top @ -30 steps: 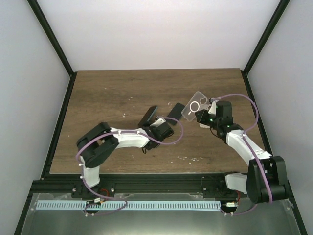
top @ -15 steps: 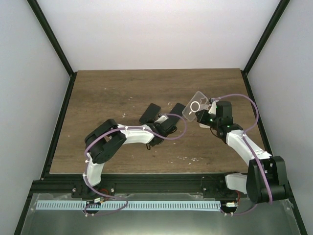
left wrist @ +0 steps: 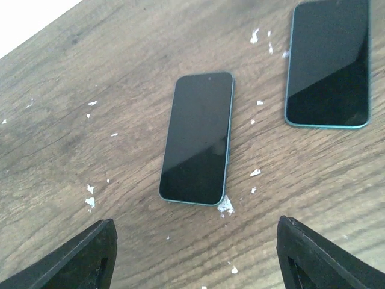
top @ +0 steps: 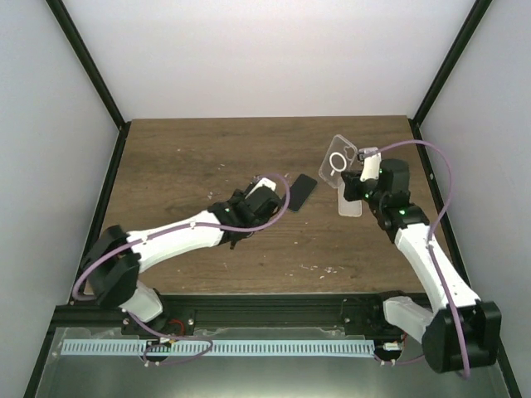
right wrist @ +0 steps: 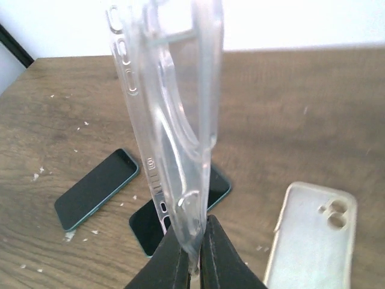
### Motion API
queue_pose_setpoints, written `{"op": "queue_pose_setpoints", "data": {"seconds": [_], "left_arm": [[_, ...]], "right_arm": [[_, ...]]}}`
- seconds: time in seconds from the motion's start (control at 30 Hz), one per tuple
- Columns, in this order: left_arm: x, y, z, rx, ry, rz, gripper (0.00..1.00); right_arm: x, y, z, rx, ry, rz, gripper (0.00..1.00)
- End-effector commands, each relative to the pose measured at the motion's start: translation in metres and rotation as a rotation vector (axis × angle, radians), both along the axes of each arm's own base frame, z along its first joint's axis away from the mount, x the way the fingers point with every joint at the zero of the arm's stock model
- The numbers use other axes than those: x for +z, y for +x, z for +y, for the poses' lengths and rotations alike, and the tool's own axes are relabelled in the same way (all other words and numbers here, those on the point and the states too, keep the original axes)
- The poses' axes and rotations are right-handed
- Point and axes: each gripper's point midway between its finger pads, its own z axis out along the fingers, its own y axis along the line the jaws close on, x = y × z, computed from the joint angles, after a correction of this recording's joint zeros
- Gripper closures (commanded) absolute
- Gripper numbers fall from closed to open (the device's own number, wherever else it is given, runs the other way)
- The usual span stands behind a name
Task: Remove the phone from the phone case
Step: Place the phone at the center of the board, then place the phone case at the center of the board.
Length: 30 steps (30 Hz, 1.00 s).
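Phone [left wrist: 197,147] lay bare and face up on the table [left wrist: 72,120], out of any case. A second phone [left wrist: 328,63] lay near it, also face up, the two not touching. The left gripper [left wrist: 194,241] hovered above them with its fingers spread wide and nothing between them. The right gripper [right wrist: 191,241] was pinched tight on one end of the clear case [right wrist: 174,120], holding it upright and empty above the table. A white case [right wrist: 313,241] lay flat on the table, apart from both phones.
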Motion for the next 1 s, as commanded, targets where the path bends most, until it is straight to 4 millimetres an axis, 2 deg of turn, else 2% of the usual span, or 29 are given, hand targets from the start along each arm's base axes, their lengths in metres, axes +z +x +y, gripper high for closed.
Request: {"op": "queue_pose_setpoints", "data": {"seconds": [0.0,0.1,0.13,0.17,0.2,0.37,0.57,0.8,0.97], "left_arm": [[0.022,-0.019,0.008,-0.035,-0.093,0.033,0.25],[0.045,-0.028,0.013,-0.063,-0.138,0.027,0.21],[0.051,-0.03,0.013,-0.079,-0.152,0.028,0.15],[0.058,-0.032,0.013,-0.096,-0.16,0.027,0.04],[0.063,-0.034,0.015,-0.112,-0.163,0.027,0.0],[0.087,-0.034,0.031,-0.15,-0.17,0.001,0.0],[0.097,-0.026,0.061,-0.117,-0.199,-0.051,0.0],[0.095,-0.035,0.081,-0.102,-0.269,-0.15,0.0],[0.102,-0.03,0.089,-0.065,-0.251,-0.183,0.01]], "right_arm": [[0.034,-0.013,-0.008,0.122,-0.287,-0.161,0.99],[0.028,-0.027,-0.002,0.222,-0.348,-0.13,0.99],[0.02,-0.033,0.0,0.263,-0.359,-0.091,0.99],[0.016,-0.037,0.004,0.302,-0.363,-0.067,0.99],[0.009,-0.042,0.007,0.343,-0.367,-0.032,0.99],[-0.02,-0.065,0.025,0.555,-0.338,0.136,0.99],[-0.04,-0.1,0.041,0.77,-0.288,0.207,0.99],[-0.082,-0.121,0.036,0.841,-0.256,0.442,0.99],[-0.106,-0.13,0.027,0.834,-0.27,0.583,0.99]]}}
